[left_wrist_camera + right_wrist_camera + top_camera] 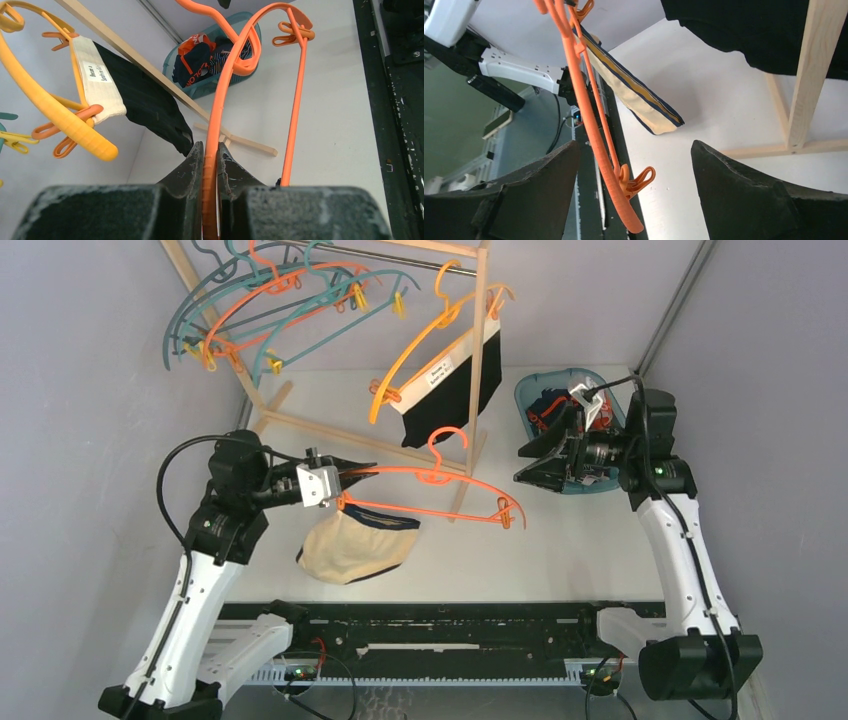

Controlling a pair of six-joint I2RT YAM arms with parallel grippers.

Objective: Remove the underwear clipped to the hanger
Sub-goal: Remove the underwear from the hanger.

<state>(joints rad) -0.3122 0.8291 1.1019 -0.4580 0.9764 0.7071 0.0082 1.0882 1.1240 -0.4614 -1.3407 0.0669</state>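
Note:
My left gripper (362, 470) (211, 150) is shut on one arm of an orange hanger (440, 478) (225, 75) and holds it level above the table. Beige underwear (355, 545) (634, 95) with navy trim hangs from the clip near my left gripper and droops free on its other side. The hanger's far clip (510, 515) (636, 182) is empty. My right gripper (520, 466) (635, 145) is open, with that empty clip end just short of its fingers, touching neither. Black underwear (455, 380) (145, 105) (749, 30) with a white labelled waistband is clipped to a yellow-orange hanger (430, 330) on the rack.
A wooden rack (480, 340) (806, 75) stands at the back with several empty teal and orange hangers (280, 300). A teal bin (530, 390) (200, 90) behind my right gripper holds navy and orange cloth. The rack's foot bar (360, 435) lies across the table.

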